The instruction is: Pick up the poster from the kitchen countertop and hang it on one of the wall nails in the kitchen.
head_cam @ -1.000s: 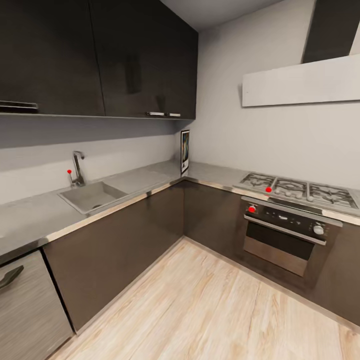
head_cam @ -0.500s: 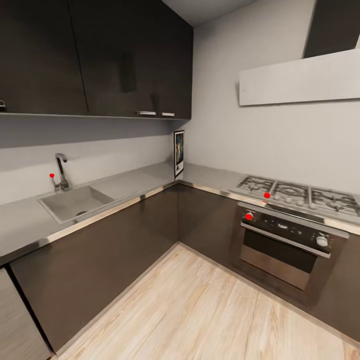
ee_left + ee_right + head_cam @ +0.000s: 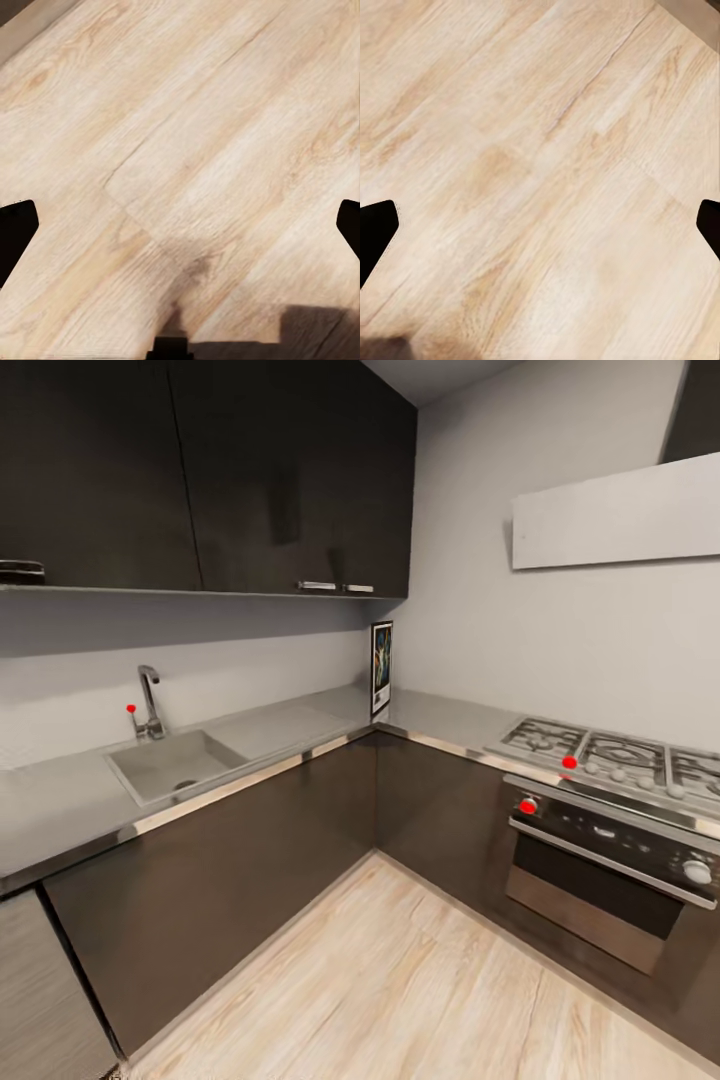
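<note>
my head camera has swung a little since half a second ago, so the whole kitchen sits further right in view; the things themselves have not moved. one poster [image 3: 381, 667] stands upright on the grey bench [image 3: 60, 800] in the far corner, against the wall. the bench carries one sink basin [image 3: 175, 762] with one chrome tap [image 3: 149, 700] behind it, and a small red knob [image 3: 130, 709] beside the tap. further round are one gas hob [image 3: 610, 755] and one oven [image 3: 610, 860]; i count two red dots on that unit's front. dark upper cabinets [image 3: 290, 470] hang above the sink run. in the wrist views, the left hand [image 3: 180, 232] and right hand [image 3: 540, 232] each show two dark fingertips at opposite edges, spread wide apart over pale wood floor [image 3: 420, 980], holding nothing.
</note>
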### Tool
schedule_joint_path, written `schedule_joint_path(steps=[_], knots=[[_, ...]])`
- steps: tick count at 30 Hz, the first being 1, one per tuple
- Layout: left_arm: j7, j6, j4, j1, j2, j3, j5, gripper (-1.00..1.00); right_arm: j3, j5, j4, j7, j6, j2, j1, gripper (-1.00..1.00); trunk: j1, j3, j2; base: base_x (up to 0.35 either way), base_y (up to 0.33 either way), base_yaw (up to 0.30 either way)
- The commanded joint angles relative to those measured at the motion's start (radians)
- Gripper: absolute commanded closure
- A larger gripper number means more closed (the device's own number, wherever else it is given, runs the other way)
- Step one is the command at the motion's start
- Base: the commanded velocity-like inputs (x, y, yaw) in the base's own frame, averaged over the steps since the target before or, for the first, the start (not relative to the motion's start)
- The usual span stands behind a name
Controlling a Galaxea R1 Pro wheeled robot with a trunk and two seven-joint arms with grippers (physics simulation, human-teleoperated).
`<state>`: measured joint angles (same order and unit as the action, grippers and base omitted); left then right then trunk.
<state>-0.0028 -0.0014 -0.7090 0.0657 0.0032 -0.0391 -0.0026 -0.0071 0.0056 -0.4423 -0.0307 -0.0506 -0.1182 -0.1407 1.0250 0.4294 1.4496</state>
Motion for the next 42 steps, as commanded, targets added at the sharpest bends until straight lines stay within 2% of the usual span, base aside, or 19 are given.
schedule_joint_path(steps=[1,21,31,42], knots=[[0.000,0.000,-0.001,0.000,0.000,-0.001,0.000,-1.00,-0.001,0.001,0.001,-0.002,-0.003,0.000,0.000,-1.00,0.000,0.001,0.000,0.002,-0.001,0.281],[0.000,0.000,-0.001,0.000,0.000,-0.001,0.000,-1.00,-0.001,0.001,0.001,-0.039,-0.003,0.000,0.000,-1.00,0.000,0.001,0.000,0.001,-0.002,0.273],[-0.001,0.000,-0.001,0.000,0.000,-0.002,0.001,-1.00,-0.001,0.001,-0.001,-0.040,-0.003,0.000,0.000,-1.00,0.000,0.001,0.000,0.108,-0.227,0.121],[-0.001,0.000,-0.002,0.000,0.000,-0.005,0.001,-1.00,-0.001,0.001,-0.001,-0.040,-0.003,0.000,0.000,-1.00,0.000,0.001,0.000,0.031,-0.051,0.270]])
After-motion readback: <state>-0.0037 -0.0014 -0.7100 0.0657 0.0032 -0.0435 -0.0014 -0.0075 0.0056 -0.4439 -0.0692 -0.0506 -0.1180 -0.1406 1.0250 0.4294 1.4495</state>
